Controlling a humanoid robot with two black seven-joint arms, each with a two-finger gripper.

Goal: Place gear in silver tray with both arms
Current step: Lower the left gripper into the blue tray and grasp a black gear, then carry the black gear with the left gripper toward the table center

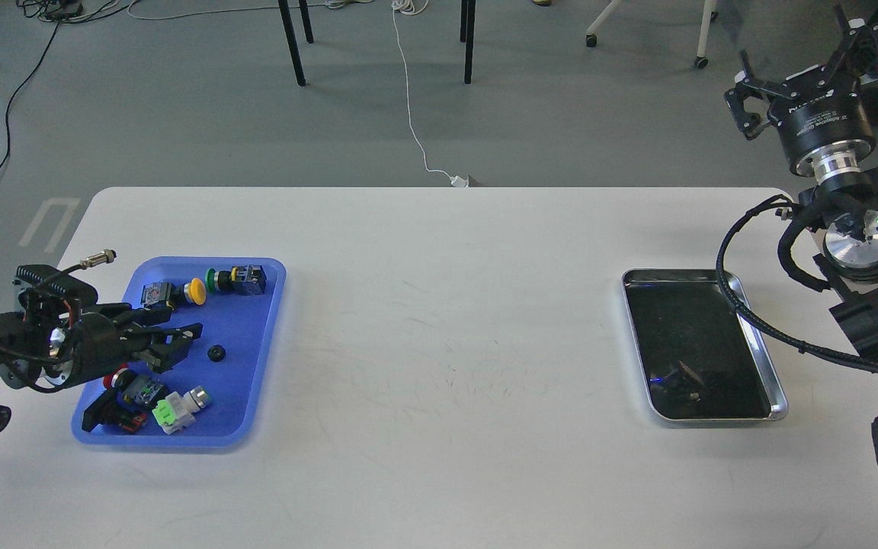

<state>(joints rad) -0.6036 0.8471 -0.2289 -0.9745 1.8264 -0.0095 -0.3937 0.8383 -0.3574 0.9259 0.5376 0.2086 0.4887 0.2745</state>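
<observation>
White laminate covers the worktop (439,305), which carries two trays well apart from each other.

Left side: a blue plastic tray (256,381) holds several small electrical parts. These include a yellow push-button (195,290) and a green push-button (214,280) near the far rim, a white-and-green component (176,409) near the close rim, and a red-capped switch (115,379) partly hidden by the arm. A small black round gear (216,353) lies alone on the tray floor near the middle.

Right side: the silver tray (778,404) sits close to the right edge of the worktop. Its dark bottom shows reflections only; no part can be made out in it. A black cable (744,313) from the right arm crosses above its far right corner.

Left arm: it enters from the left edge and extends low over the blue plastic tray. The left gripper (180,343) points toward the gear, with its fingers apart and nothing between them. The fingertips stand just beside the gear, not touching it.

Right arm: it rises at the right edge, beyond the worktop. The right gripper (812,65) is held high above floor level, fingers spread wide and empty, well apart from the silver tray.

Background: grey floor with chair legs and a white cord (408,99).
</observation>
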